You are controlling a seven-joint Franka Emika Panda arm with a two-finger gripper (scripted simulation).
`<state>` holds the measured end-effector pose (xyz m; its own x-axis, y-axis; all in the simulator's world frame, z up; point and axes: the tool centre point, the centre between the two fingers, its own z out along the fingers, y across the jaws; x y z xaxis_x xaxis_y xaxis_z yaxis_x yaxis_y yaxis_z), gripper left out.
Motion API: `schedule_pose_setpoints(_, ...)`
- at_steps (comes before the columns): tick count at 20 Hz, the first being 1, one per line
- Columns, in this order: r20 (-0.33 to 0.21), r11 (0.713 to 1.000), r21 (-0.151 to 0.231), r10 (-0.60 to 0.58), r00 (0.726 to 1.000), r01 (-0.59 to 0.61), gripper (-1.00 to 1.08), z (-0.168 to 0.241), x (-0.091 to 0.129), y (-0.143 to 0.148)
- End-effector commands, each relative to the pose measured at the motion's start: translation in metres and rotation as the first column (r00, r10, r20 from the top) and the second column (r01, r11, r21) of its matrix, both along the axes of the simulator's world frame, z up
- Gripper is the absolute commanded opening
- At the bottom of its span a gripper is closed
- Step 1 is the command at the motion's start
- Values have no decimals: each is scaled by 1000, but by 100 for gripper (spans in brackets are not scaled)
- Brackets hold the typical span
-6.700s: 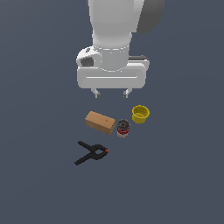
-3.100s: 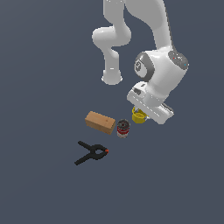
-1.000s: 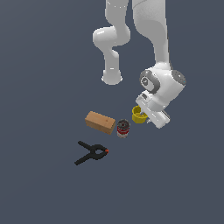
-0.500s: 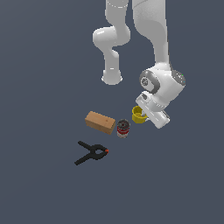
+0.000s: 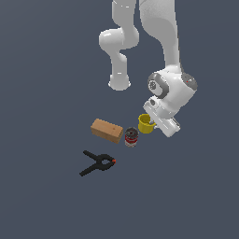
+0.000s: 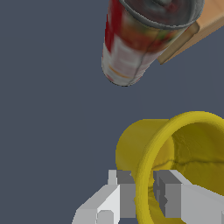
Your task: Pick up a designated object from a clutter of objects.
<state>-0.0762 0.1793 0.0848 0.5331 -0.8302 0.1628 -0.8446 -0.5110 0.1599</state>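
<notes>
Grasping step in hand: gripper (image 6: 144, 199) set astride the rim of the yellow cup (image 6: 175, 162), one finger (image 6: 118, 197) outside the wall, the other inside, jaws narrow with the wall between; whether firmly pinched, impossible to tell. Cup on the dark floor (image 5: 46, 70), just beside the small can (image 5: 131, 137), at the exterior view's right of the clutter. Next, by judgement: firm squeeze, then straight lift, clear of the can. Cup smooth, glossy plastic, round, tapered, flared lip. Can cylindrical, red label, silver lid. Wooden block (image 5: 107, 130) tan, flat-faced, sharp-edged. Black clamp (image 5: 97, 163) with red tip, well apart.
</notes>
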Motion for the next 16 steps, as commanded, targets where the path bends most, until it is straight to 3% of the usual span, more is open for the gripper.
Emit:
schedule_pose_setpoints(1,2,1000,1,-1,1000,1,-100,10,6,-8)
schedule_pose_setpoints(16,1,1000,4,-1,1000,1,-100,116,70,-105)
